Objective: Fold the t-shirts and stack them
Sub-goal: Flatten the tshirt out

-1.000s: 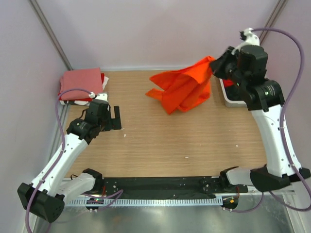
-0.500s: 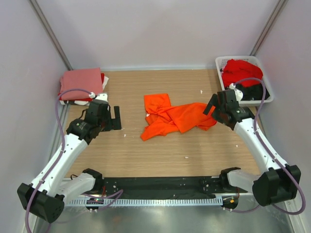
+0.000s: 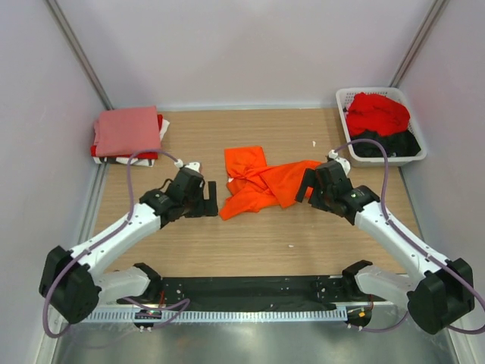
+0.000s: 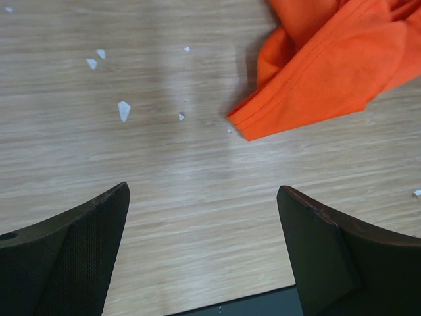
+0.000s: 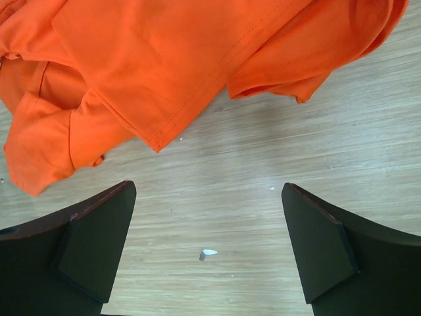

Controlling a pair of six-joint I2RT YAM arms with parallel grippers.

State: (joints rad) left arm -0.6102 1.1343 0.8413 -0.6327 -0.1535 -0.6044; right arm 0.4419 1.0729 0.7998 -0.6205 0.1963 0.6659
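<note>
We see the orange t-shirt [image 3: 261,184] lying crumpled and loose near the middle of the table [image 3: 265,235]. The left gripper [image 3: 210,200] sits just beside its left hem, jaws apart and holding nothing. The right gripper [image 3: 307,186] is at its right edge, also spread and empty. A salmon-pink shirt [image 3: 127,130] tops the far-left pile, and a red shirt [image 3: 377,112] lies in the basket [image 3: 379,93].

Crumpled orange t-shirt [image 3: 265,182] at centre; folded salmon-pink t-shirt [image 3: 127,130] far left
</note>
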